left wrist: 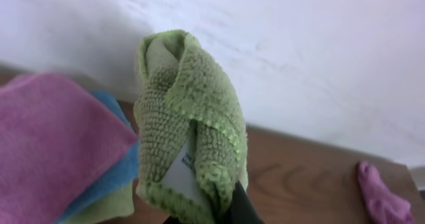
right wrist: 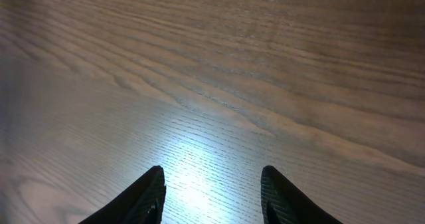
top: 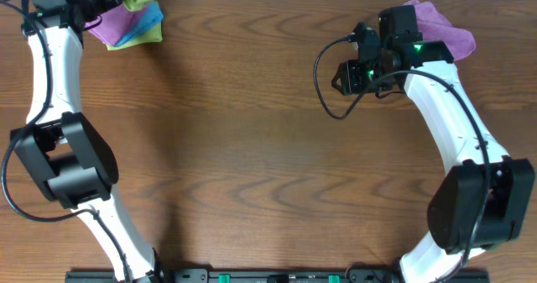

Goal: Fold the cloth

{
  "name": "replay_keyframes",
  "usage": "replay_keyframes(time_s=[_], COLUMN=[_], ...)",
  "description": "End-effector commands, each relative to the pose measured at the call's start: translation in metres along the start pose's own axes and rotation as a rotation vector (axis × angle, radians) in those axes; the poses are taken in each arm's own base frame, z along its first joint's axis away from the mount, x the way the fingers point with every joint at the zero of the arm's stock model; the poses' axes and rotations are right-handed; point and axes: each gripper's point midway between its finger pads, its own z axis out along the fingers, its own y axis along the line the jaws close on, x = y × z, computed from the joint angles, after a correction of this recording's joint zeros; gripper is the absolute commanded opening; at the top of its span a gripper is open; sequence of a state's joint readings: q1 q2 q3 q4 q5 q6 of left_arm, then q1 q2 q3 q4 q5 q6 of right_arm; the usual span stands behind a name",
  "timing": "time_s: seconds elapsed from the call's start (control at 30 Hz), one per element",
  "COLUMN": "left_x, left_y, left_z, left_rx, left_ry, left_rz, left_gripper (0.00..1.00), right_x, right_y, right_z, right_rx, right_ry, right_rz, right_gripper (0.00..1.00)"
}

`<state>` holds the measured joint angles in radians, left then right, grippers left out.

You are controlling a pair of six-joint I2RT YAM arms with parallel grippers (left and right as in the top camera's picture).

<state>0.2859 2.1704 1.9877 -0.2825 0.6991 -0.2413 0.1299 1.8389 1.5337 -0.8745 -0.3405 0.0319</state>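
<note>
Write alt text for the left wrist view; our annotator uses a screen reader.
A bunched lime-green cloth, white tag showing, is pinched in the left gripper before a white wall. A purple cloth over a blue cloth lies at frame left.

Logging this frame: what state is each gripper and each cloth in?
the cloth: bunched, not folded, white tag showing
left gripper: shut on the cloth
right gripper: open, empty, above the table
stacked purple cloth: lying on the blue cloth
blue cloth: underneath, edge showing
loose purple cloth: crumpled

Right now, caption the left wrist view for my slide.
Left gripper holds the bunched cloth, white tag showing, beside a pink-and-blue pile.
</note>
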Motion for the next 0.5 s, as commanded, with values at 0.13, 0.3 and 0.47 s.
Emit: replay_keyframes(time_s=[0.13,0.3,0.47], left_x=[-0.002,0.007,0.02], left_y=[0.026,0.042,0.059], left_z=[0.004,0.005,0.015], left_rx=[-0.021,-0.043,-0.03], left_ry=[-0.012,0.012,0.037], left_rz=[-0.094,-0.132,-0.203], left_gripper=[0.06,0.06,0.05], right_x=[0.003,0.003,0.003], right_y=[0.013,0.013,0.013], right_z=[0.003,0.003,0.003], right_rx=[-0.018,-0.018,-0.017], right_ry=[0.01,0.011,0.01], right_rz=[-0.008,-0.009,-0.009], right_gripper=[0.47,0.46,0.46])
